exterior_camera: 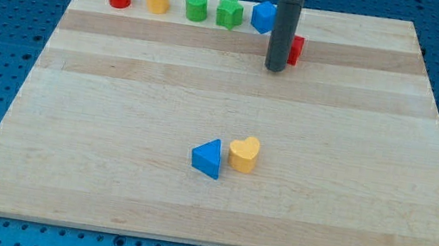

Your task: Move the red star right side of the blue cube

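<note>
The red star (pixel 297 50), largely hidden behind the rod, is located at 1 to 2 o'clock of the tip (pixel 275 68) and at 4 o'clock of the blue cube (pixel 262 16); no gripper is fitted, so nothing is held.

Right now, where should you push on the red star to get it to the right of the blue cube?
My tip hides most of the red star, just right of the blue cube. I'd probably press its lower face from the view's bottom, nudging it up level with the cube.
</note>
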{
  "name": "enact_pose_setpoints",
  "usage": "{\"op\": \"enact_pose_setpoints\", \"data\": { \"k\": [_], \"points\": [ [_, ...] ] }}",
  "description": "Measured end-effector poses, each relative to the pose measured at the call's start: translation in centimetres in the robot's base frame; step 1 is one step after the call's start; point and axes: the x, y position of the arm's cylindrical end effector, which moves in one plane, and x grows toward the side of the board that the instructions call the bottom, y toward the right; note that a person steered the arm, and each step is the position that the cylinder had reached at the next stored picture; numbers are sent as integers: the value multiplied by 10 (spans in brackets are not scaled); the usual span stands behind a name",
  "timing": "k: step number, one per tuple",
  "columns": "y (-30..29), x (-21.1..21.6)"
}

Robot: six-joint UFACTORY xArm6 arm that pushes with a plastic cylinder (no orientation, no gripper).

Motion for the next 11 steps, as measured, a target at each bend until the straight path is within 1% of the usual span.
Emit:
{"op": "enact_pose_setpoints", "data": {
  "k": [2, 4, 6, 7, 8, 9, 10, 11],
  "points": [
    [6, -18],
    [23, -20],
    [25, -40],
    [25, -35],
    [34, -20],
    [53, -17],
    [67, -31],
    [67, -44]
  ]
}}
